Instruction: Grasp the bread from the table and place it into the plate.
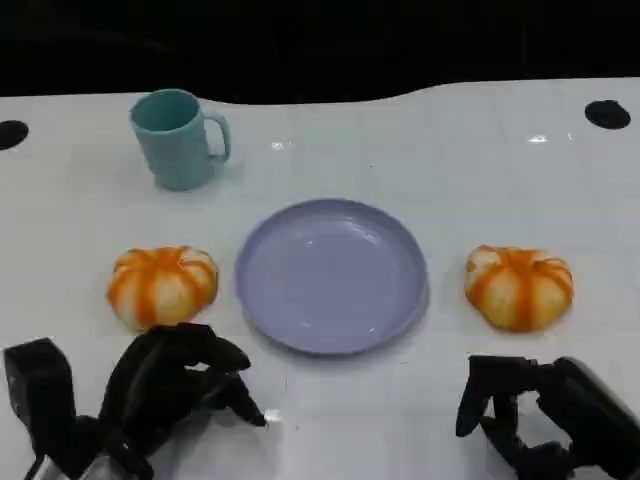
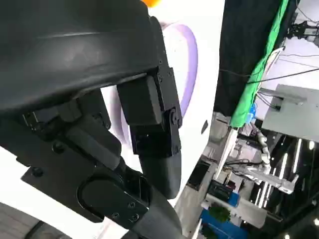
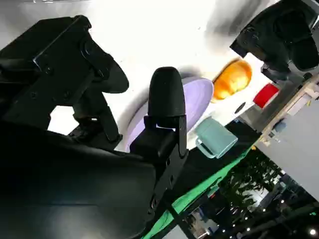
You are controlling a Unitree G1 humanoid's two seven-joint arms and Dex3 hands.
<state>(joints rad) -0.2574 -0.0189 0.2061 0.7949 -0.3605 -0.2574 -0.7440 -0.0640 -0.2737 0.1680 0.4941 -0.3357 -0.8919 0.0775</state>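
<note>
Two robot hands sit low at the near edge of the white worktop (image 1: 480, 150), both holding nothing. The left robot hand (image 1: 175, 385) has its black fingers (image 1: 225, 355) spread loosely and reaching forward, with bare worktop under them. The right robot hand (image 1: 530, 410) has its fingers apart and reaching forward low over the surface, likewise around nothing.

Just ahead of the left robot hand, close to its fingertips but apart from them, lies an orange-and-cream round bread (image 1: 162, 285). Ahead of the right robot hand, a little farther off, lies a second bread (image 1: 519, 287) of the same kind. Between the two breads, forward and inward of both robot hands, rests the lavender plate (image 1: 332, 275), with nothing on it; neither bread touches its rim.

Beyond the left bread, well ahead of the left robot hand, a teal mug (image 1: 177, 138) stands upright with its handle turned toward the plate side.

In the right wrist view the plate (image 3: 197, 97) shows past the robot hand's finger, with a bread (image 3: 232, 78) and the mug (image 3: 215, 138) beyond it, and the left robot hand (image 3: 279, 35) near that bread. The left wrist view shows part of the plate's rim (image 2: 189, 64) behind the left robot hand (image 2: 149, 124).
</note>
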